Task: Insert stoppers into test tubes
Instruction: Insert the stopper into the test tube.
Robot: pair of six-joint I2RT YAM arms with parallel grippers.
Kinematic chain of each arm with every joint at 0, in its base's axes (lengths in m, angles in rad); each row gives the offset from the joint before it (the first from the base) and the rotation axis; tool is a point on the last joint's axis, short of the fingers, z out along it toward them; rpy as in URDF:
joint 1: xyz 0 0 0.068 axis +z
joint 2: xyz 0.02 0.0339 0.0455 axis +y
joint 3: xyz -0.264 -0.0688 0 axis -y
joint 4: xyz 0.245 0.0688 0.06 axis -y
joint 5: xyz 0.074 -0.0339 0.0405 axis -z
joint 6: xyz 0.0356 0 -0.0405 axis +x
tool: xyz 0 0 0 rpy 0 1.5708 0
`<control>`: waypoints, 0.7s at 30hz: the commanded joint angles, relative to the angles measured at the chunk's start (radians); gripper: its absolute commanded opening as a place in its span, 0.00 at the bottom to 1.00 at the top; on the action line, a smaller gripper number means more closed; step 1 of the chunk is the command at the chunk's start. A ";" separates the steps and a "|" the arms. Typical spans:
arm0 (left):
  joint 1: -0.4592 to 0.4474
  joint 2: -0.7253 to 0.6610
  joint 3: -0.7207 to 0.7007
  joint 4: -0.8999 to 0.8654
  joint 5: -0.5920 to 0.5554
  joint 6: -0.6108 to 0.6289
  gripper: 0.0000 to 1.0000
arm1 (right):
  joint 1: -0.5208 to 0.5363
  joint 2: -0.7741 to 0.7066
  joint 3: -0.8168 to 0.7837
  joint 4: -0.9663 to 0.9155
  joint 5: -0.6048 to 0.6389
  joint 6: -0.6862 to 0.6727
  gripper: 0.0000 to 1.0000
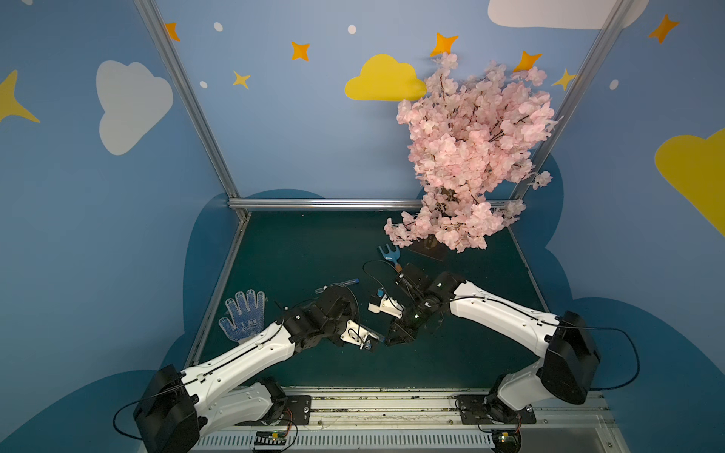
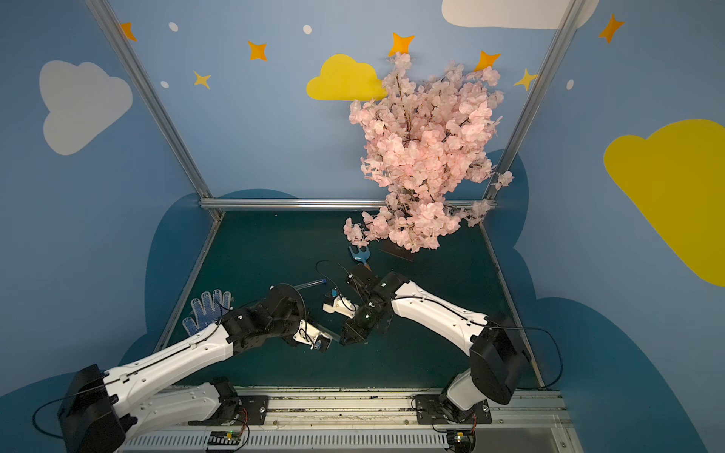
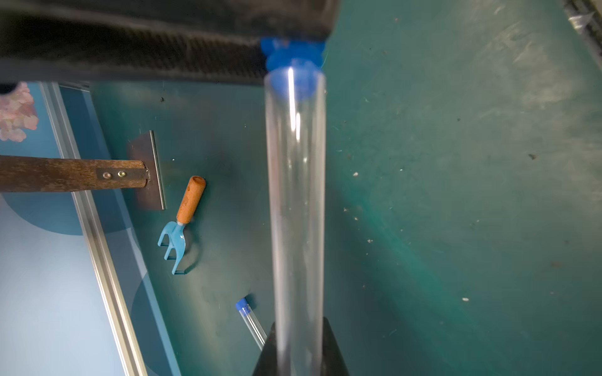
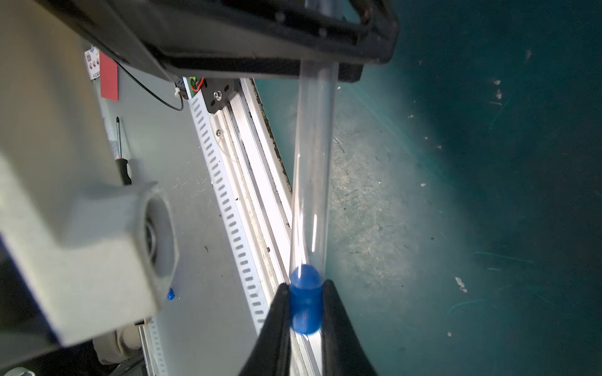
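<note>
The left arm [image 1: 243,353] and right arm [image 1: 502,310] reach inward over the middle of the green desk [image 1: 294,251], tips meeting. The left gripper [image 3: 298,341] is clamped on a clear test tube [image 3: 296,195]. The right gripper [image 4: 306,288] pinches a blue stopper [image 4: 306,306], its nose inside the tube's mouth. A second tube [image 1: 337,284], already stoppered, lies left of centre.
</note>
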 commanded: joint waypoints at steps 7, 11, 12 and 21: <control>-0.128 -0.066 -0.054 0.202 0.170 0.086 0.02 | -0.059 0.049 0.086 0.420 -0.107 0.079 0.00; -0.133 -0.095 -0.070 0.234 0.175 0.112 0.02 | -0.101 0.055 0.071 0.468 -0.184 0.140 0.00; -0.136 -0.098 -0.072 0.236 0.178 0.115 0.02 | -0.105 0.060 0.073 0.467 -0.193 0.148 0.00; -0.133 -0.125 -0.091 0.232 0.189 0.072 0.02 | -0.101 0.052 0.071 0.434 -0.152 0.105 0.00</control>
